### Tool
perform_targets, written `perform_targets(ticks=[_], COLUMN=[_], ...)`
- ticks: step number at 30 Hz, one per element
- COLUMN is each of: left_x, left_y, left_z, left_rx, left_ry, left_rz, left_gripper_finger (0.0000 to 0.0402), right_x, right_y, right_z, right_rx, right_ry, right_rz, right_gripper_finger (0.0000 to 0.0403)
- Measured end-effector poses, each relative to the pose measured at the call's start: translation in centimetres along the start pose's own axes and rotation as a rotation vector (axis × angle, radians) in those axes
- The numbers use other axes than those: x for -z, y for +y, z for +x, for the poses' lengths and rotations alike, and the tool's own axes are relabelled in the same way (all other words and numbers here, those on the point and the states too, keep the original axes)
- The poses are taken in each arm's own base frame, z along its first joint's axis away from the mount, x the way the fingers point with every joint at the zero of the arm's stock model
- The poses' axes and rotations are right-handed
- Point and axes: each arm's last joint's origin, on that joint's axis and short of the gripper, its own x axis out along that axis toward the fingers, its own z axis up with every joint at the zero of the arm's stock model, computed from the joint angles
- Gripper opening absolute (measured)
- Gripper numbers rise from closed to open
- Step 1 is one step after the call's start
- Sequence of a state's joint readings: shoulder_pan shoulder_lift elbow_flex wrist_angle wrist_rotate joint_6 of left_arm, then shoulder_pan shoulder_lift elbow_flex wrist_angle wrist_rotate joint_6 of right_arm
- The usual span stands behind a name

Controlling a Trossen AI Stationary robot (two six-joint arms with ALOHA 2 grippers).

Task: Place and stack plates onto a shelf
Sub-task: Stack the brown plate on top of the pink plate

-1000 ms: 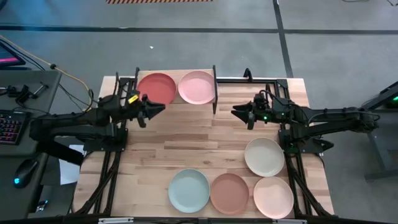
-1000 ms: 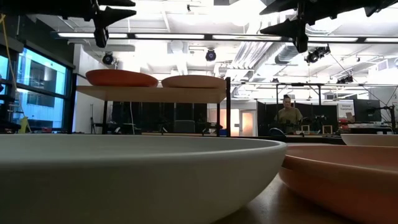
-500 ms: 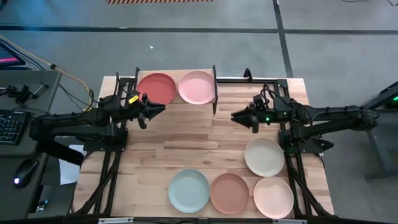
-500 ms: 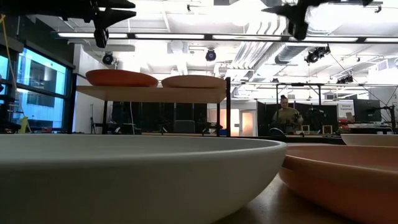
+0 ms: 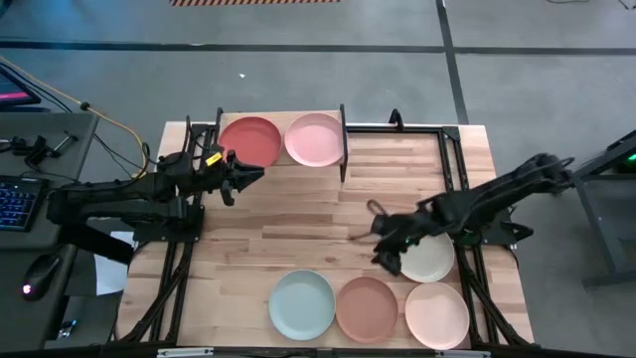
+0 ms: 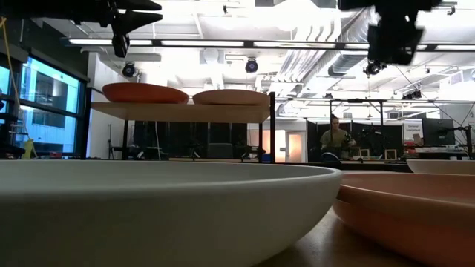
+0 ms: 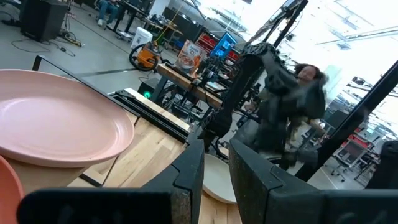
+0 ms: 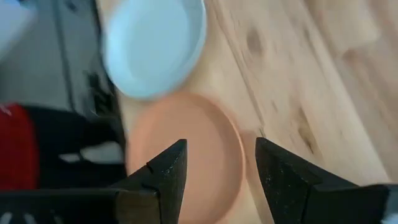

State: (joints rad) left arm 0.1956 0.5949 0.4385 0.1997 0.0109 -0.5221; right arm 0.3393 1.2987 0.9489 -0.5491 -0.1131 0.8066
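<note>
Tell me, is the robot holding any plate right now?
No, nothing is held. The right gripper hangs open beside the cream plate, with only air in its jaws. The left gripper waits open near the shelf.

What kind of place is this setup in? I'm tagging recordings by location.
Probably a robotics lab or workshop: the wooden table stands on a bare grey floor, beside a keyboard, with open ceiling ducts and equipment benches beyond.

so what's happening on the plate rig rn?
Red plate and pink plate sit on the shelf. The right pincer, open and empty, is beside the cream plate. The left pincer waits near the shelf. Pale blue, terracotta and peach plates lie along the table's front.
</note>
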Motion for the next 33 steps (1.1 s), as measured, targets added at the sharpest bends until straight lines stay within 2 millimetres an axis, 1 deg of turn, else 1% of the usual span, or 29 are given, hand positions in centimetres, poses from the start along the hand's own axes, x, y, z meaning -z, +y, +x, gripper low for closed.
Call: perform_targets(ticks=[6, 10, 13, 17, 20, 24, 26, 28, 29, 33], left_x=[0.0, 0.0, 0.0, 0.0, 0.0, 0.0, 0.0, 0.0, 0.0, 0.0], left_y=[0.0, 0.0, 0.0, 0.0, 0.0, 0.0, 0.0, 0.0, 0.0, 0.0], left_z=[0.0, 0.0, 0.0, 0.0, 0.0, 0.0, 0.0, 0.0, 0.0, 0.0], left_rx=[0.000, 0.000, 0.000, 0.000, 0.000, -0.001, -0.001, -0.001, -0.001, -0.002], left_ry=[0.000, 0.000, -0.001, 0.000, 0.000, 0.001, 0.001, 0.002, 0.002, 0.003], left_rz=[-0.001, 0.000, 0.000, 0.000, 0.001, 0.002, 0.002, 0.002, 0.002, 0.006], left_gripper_finger=[0.0062, 0.0062, 0.0062, 0.0062, 0.0062, 0.0062, 0.0062, 0.0062, 0.0062, 0.0062], right_x=[1.5, 2.7, 3.5, 4.3, 4.9, 5.2, 5.3, 5.4, 5.5, 5.4], right_y=[-0.1, -0.3, -0.2, 0.2, 0.1, 0.0, 0.0, 0.1, 0.1, 0.1], right_z=[5.1, 7.7, 9.2, 10.5, 11.1, 11.7, 11.7, 11.8, 11.7, 11.7], right_rx=[0.105, 0.155, 0.169, 0.151, 0.186, 0.201, 0.198, 0.198, 0.201, 0.203], right_ry=[0.159, 0.247, 0.285, 0.306, 0.319, 0.333, 0.335, 0.333, 0.331, 0.330], right_rz=[-0.099, -0.174, -0.196, -0.242, -0.257, -0.264, -0.284, -0.314, -0.329, -0.324], right_gripper_finger=[0.0172, 0.0172, 0.0172, 0.0172, 0.0172, 0.0171, 0.0165, 0.0144, 0.0127, 0.0026])
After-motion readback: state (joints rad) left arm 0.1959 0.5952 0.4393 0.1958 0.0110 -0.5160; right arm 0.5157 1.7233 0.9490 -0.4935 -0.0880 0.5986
